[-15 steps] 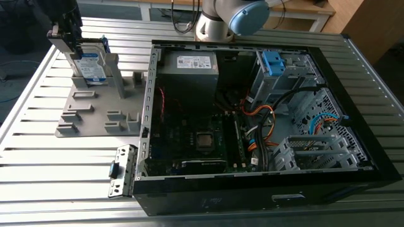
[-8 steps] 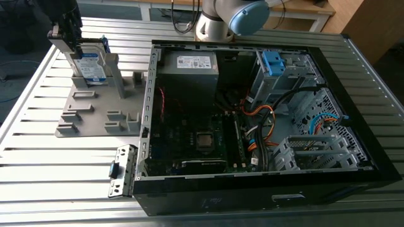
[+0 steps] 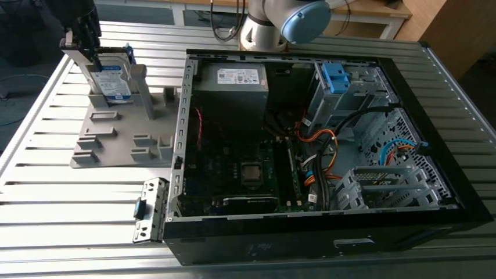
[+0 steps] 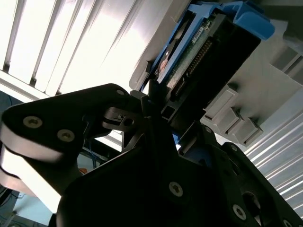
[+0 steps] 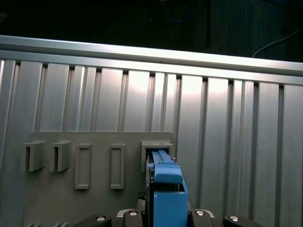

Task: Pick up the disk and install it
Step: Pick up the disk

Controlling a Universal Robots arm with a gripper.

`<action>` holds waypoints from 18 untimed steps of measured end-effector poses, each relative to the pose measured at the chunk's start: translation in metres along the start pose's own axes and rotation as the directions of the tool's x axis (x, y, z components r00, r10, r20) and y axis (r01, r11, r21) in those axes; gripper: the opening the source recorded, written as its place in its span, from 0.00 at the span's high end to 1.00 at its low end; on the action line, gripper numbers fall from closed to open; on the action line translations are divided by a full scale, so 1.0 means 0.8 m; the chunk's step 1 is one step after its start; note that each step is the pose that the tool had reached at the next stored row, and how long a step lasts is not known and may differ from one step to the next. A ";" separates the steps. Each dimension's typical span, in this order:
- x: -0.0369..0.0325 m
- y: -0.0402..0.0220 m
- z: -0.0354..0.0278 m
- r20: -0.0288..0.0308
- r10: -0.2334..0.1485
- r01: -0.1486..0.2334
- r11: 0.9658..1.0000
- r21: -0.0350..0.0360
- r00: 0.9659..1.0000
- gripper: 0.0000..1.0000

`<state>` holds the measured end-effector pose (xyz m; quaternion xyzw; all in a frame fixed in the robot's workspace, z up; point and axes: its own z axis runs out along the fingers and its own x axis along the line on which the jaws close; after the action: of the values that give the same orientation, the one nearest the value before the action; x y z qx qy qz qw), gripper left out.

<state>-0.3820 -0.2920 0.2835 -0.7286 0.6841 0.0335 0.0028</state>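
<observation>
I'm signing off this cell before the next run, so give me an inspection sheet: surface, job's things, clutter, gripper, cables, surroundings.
Surface: ribbed metal table, carrying a grey holder tray and an open computer case.
Job's things: the disk stands upright in a slot of the tray, outside the case.
Clutter: nothing seen.
Grippers: the gripper is at the disk's upper end.
Cables: orange, blue and black cables lie inside the case.
Surroundings: the arm's base stands beyond the case in the exterior view.
</observation>
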 end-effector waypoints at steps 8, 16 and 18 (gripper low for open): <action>0.0000 0.0000 0.0005 0.000 0.000 0.000 1.000 0.000 1.000 0.64; -0.0004 0.0003 -0.0064 0.000 0.000 0.000 1.000 0.000 1.000 0.64; -0.0005 0.0004 -0.0093 0.000 0.000 0.000 1.000 0.000 1.000 0.64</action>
<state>-0.3820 -0.2920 0.2910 -0.7286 0.6841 0.0333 0.0028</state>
